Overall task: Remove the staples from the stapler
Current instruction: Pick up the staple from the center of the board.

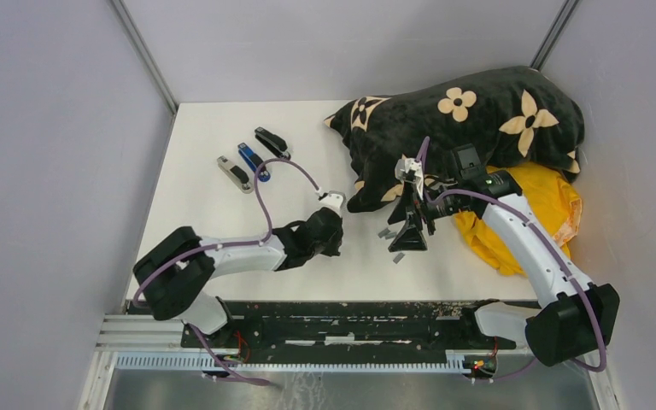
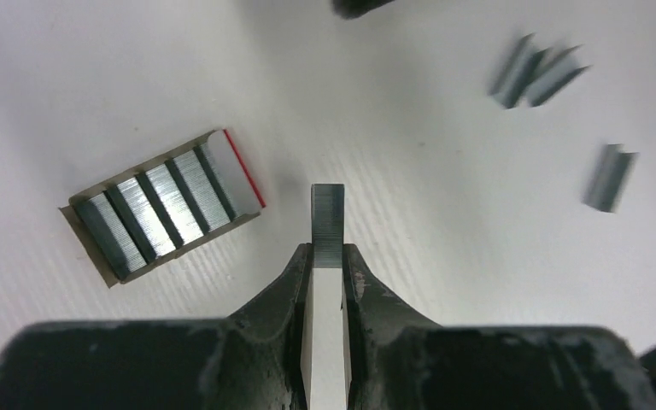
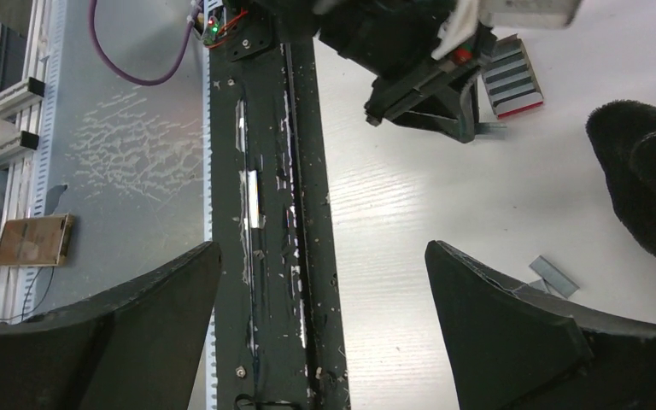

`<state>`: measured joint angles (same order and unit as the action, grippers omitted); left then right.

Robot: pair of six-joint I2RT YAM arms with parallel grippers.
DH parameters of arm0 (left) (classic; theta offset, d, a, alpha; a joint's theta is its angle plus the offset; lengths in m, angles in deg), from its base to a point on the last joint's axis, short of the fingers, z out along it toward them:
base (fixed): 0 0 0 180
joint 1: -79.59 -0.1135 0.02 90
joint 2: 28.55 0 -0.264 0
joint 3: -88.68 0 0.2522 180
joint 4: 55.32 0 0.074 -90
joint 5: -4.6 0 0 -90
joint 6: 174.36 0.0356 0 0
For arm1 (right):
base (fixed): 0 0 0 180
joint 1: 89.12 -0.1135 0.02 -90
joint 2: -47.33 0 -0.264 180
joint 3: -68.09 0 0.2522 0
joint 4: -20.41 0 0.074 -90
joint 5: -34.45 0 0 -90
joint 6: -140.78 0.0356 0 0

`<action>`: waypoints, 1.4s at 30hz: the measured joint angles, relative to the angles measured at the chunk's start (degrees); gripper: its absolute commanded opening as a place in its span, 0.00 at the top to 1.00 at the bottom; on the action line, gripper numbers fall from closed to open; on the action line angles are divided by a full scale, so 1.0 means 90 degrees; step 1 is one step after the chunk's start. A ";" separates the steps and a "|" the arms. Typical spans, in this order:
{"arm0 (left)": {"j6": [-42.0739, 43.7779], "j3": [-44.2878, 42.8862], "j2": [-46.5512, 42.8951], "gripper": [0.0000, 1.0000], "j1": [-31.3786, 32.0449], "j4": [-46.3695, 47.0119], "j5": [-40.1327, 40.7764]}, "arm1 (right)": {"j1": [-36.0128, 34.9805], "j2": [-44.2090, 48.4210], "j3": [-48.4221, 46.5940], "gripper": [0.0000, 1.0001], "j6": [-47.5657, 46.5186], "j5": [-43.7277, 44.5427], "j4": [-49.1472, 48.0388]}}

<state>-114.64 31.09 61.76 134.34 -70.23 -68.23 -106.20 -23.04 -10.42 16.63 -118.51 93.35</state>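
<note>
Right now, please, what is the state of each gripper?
Left gripper: closed on a strip of staples.
Right gripper: open, holding nothing.

Staples (image 2: 328,224) — glossy ridged metal; table (image 2: 94,85), matt white

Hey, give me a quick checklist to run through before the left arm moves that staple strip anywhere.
1. Grip on staple strip by left claw: ok, pinched at its near end.
2. Strip lifted off the table: cannot tell.
3. Gap to staple box: ok, it lies apart, beside the claw.
4. Opening of right claw: ok, wide open and empty.
5. Whether the staplers are emptied: cannot tell.
</note>
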 measured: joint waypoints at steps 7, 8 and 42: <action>-0.0170 0.1056 -0.1528 0.85 -0.0002 0.1610 -0.0806 | 0.0000 0.0024 0.0500 0.04 0.1345 -0.0289 -0.1287; -0.0226 0.1183 -0.1729 0.85 -0.0002 0.1848 -0.0937 | 0.0000 0.0024 0.0517 0.05 0.1579 -0.0345 -0.1484; -0.1362 0.1826 -0.3291 0.86 -0.0002 0.5078 -0.2788 | -0.0289 0.0202 0.0814 0.29 0.6513 -0.1078 -0.5894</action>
<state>-126.91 47.52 32.14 134.31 -24.53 -93.32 -108.80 -21.22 -3.10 75.25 -128.22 40.31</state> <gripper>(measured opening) 0.201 0.780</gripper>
